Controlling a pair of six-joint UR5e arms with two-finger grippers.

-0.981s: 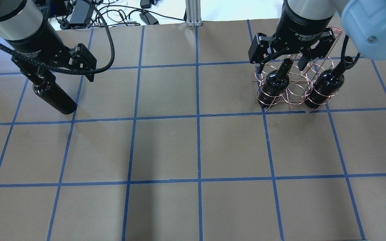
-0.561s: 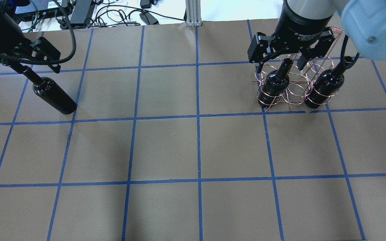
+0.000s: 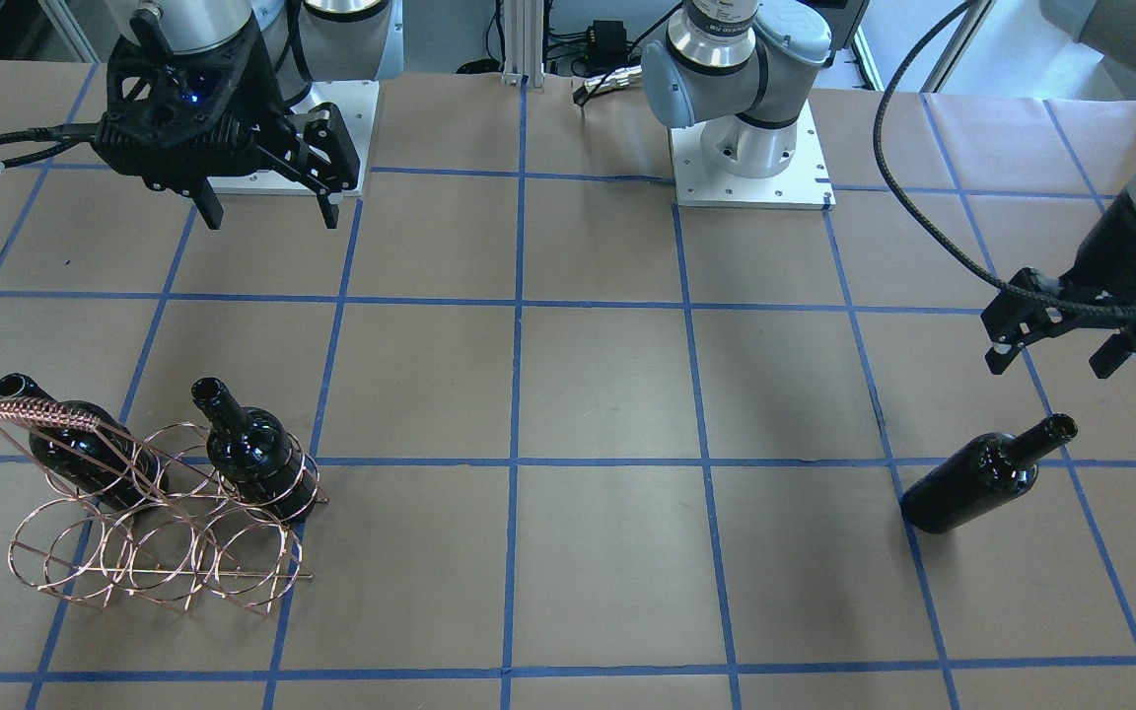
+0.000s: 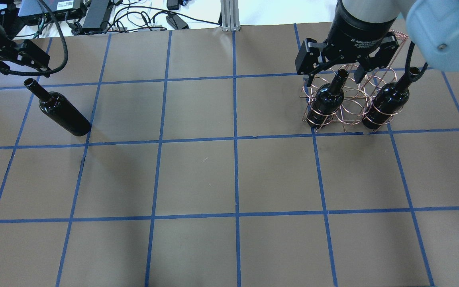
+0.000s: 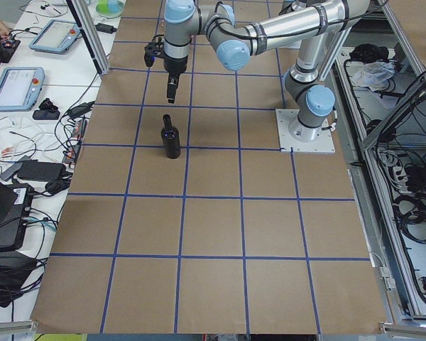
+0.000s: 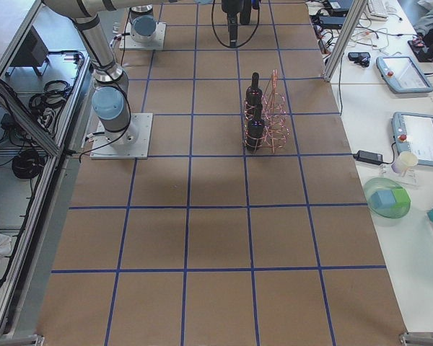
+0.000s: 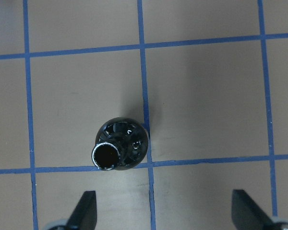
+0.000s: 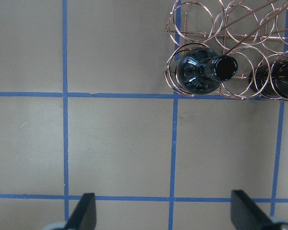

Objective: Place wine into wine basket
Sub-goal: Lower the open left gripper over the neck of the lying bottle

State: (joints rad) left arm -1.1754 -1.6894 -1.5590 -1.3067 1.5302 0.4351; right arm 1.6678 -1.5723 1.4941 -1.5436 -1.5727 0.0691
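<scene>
One wine bottle [image 4: 60, 113] stands free on the table at the left, also in the front view [image 3: 982, 475] and from above in the left wrist view [image 7: 120, 148]. My left gripper [image 4: 10, 63] is open and empty, raised behind that bottle, apart from it [image 3: 1049, 367]. The copper wire wine basket [image 4: 353, 107] stands at the right and holds two bottles [image 4: 329, 99] [image 4: 389, 101], one at each end, with the middle ring bare. My right gripper [image 4: 333, 69] is open and empty above the basket [image 3: 270, 212].
Brown paper with a blue tape grid covers the table [image 4: 233, 179]. Cables and power bricks [image 4: 126, 16] lie past the far edge. The arm bases [image 3: 750, 148] stand on white plates. The basket's coil-wrapped handle [image 3: 35, 412] rises above the bottles.
My left gripper has moved away to the left from the standing bottle's neck, which now shows in full. The bottle, the basket and my right gripper have stayed put.
</scene>
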